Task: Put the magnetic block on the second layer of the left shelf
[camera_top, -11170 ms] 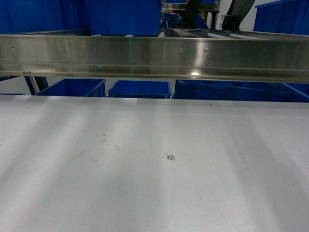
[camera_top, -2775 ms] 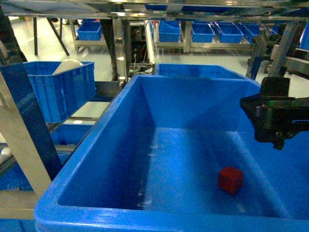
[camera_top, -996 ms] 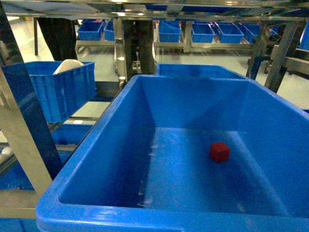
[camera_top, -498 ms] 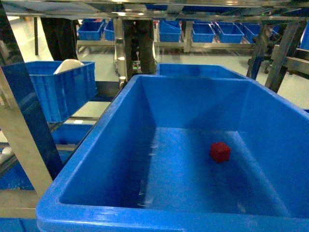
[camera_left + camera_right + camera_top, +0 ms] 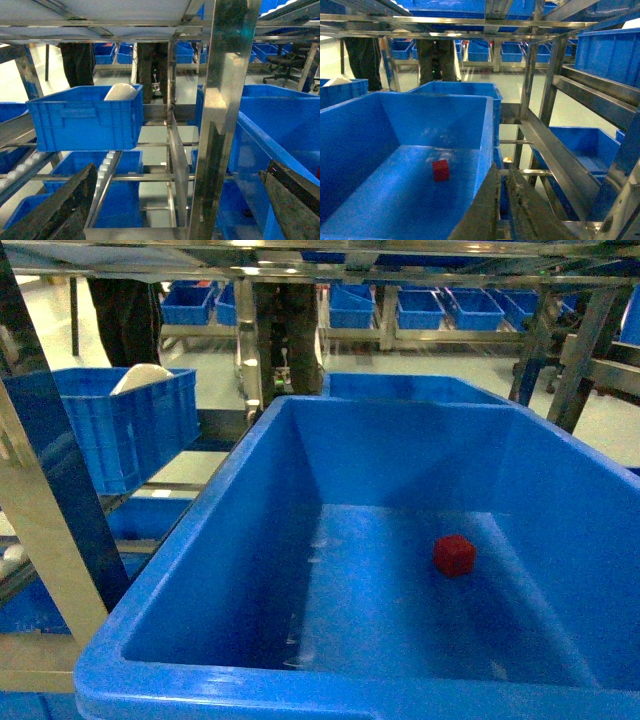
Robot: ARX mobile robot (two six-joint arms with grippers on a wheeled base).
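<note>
The magnetic block [image 5: 454, 555], a small red cube, lies free on the floor of the large blue bin [image 5: 250, 475] that fills the left shelf second layer. The right wrist view also shows the block [image 5: 440, 170] inside the bin [image 5: 486, 135]. My right gripper [image 5: 501, 172] is shut and empty, held outside the bin's right wall, well back from the block. My left gripper [image 5: 177, 210] is open with nothing between its fingers [image 5: 60, 210], facing a steel rack post [image 5: 225, 100] left of the bin. Neither gripper appears in the head view.
A smaller ribbed blue crate [image 5: 120, 425] holding a white object sits on rollers to the left. Steel rack posts [image 5: 40, 530] and rails [image 5: 555, 155] frame the bin on both sides. More blue bins [image 5: 582, 145] stand lower right. A person's dark legs [image 5: 362, 55] stand behind.
The right gripper that hung over the bin 2.8 s ago has left the head view, and the block lies a little farther back. Nothing has moved in the last second.
</note>
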